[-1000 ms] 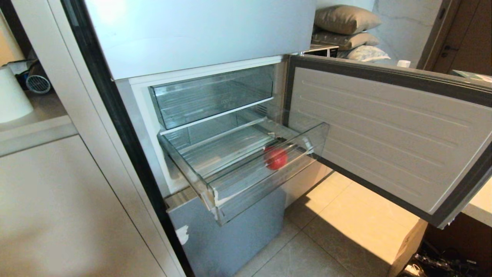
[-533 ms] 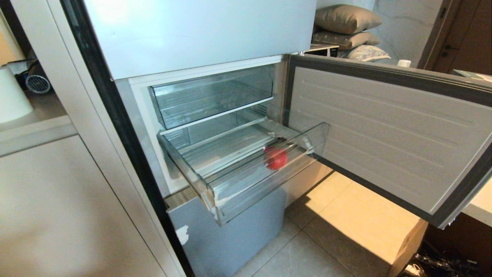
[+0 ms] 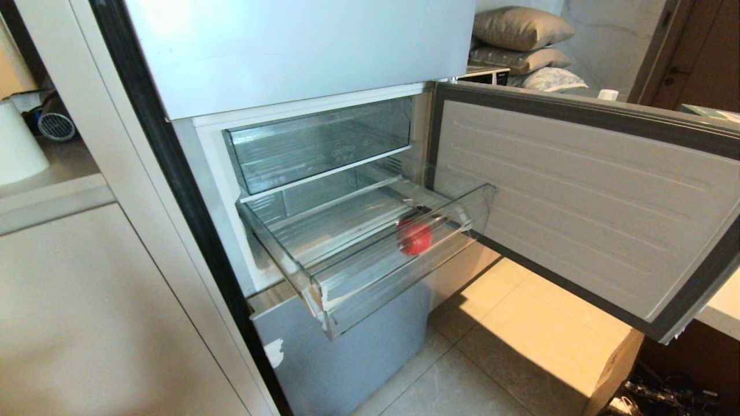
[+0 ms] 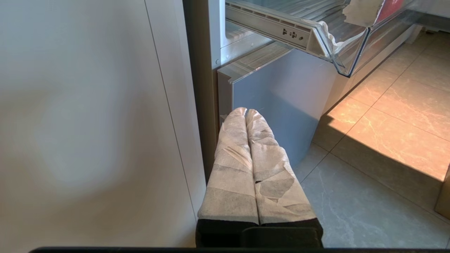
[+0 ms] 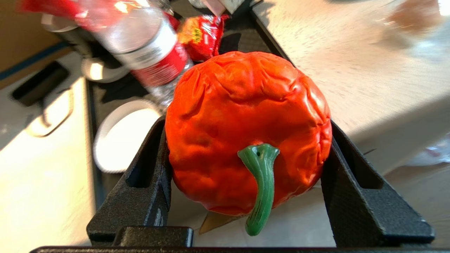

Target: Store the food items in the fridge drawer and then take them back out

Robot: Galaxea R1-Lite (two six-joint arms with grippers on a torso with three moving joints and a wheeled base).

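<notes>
In the head view the fridge drawer (image 3: 370, 271), clear with torn white tape on its front corner, stands pulled out. One round red food item (image 3: 414, 237) lies inside it near the right end. Neither arm shows there. In the right wrist view my right gripper (image 5: 246, 133) is shut on a second food item (image 5: 239, 105), orange-red and wrinkled, with a green stem pointing back at the camera. My left gripper (image 4: 245, 111) hangs shut and empty, low beside the fridge's grey lower front, under the drawer's taped corner (image 4: 348, 52).
The fridge door (image 3: 578, 190) stands wide open to the right, with a cardboard box (image 3: 613, 370) under it. A second clear drawer (image 3: 318, 141) sits above. Beyond the held fruit are a water bottle (image 5: 140, 42), a red snack packet (image 5: 200, 35), a white dish (image 5: 119, 137) and a pale counter (image 5: 351, 52).
</notes>
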